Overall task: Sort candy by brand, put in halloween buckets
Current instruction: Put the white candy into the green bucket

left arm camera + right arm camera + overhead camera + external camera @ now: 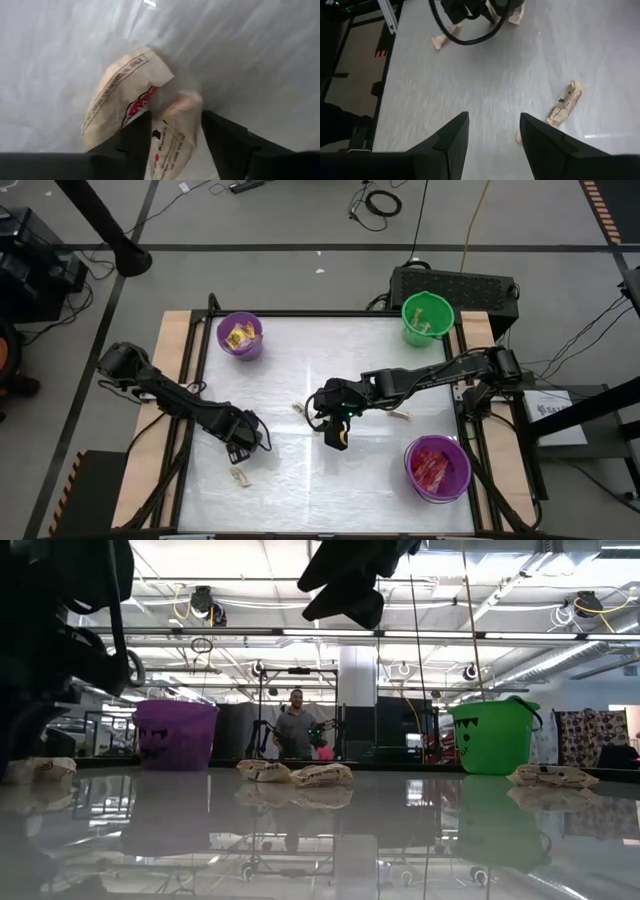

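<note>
— Watching the left claw [172, 142]: it's down at the table [300, 490], fingers spread either side of a tan candy [125, 100]. Nothing pinched yet.

— And the right claw [492, 135]?

— Hanging spread over mid-table, empty. Another tan piece [565, 102] lies just beside it.

— Risk?

— Two wrappers seem bunched between the left fingers; closing could grab both or squirt one away. Tan pieces likely belong in the green bucket [427, 317], well apart, so a weak pinch could drop one on the way.
</note>
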Motion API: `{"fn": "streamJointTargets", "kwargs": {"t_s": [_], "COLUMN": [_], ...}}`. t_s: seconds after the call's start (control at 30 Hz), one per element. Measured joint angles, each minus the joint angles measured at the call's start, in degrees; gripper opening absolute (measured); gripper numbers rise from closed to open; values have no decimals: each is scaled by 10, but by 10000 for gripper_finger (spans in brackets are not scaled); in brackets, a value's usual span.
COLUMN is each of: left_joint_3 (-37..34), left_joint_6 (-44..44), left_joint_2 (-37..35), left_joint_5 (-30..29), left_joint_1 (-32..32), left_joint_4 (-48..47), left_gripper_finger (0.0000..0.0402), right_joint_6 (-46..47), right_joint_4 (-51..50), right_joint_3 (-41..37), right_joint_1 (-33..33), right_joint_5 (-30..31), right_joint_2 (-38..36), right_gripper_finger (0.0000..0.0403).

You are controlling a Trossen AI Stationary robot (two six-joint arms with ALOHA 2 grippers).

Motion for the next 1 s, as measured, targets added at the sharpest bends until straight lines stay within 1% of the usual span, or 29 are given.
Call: {"fn": "streamJointTargets", "kwargs": {"t_s": [0.07, 0.23, 0.27, 0.3, 0.47, 0.6, 0.67, 0.73, 0.8, 1.0], "left_joint_3": [0, 12, 16, 20, 44, 82, 106, 123, 137, 144], "left_joint_6": [9, 34, 37, 41, 65, 126, 162, 189, 214, 286], "left_joint_2": [0, -2, -4, -7, -38, -80, -101, -127, -150, -199], "left_joint_5": [2, 19, 20, 18, 19, 19, 8, -20, -37, -46], "left_joint_1": [0, 0, 0, 0, 7, 18, 25, 32, 40, 65], "left_joint_4": [3, -7, -9, -8, -8, 4, 19, 49, 95, 256], "left_gripper_finger": [155, 36, 21, 17, 21, 17, 17, 16, 16, 15], "right_joint_6": [0, -10, -13, -15, -13, -11, -11, -11, -16, -22], "right_joint_4": [-4, -13, -13, -13, -9, 19, 33, 47, 61, 135], "right_joint_3": [0, 0, 0, 0, 0, 0, 0, 0, 0, 0], "right_joint_1": [-1, -1, -1, -1, -6, -9, -10, -11, -11, -11], "right_joint_5": [0, 0, 0, 0, 0, 0, 0, 0, 0, 0], "right_joint_2": [0, 0, 0, 0, 0, 0, 0, 0, 0, -1], "right_gripper_finger": [169, 169, 169, 169, 169, 169, 169, 169, 169, 169]}}
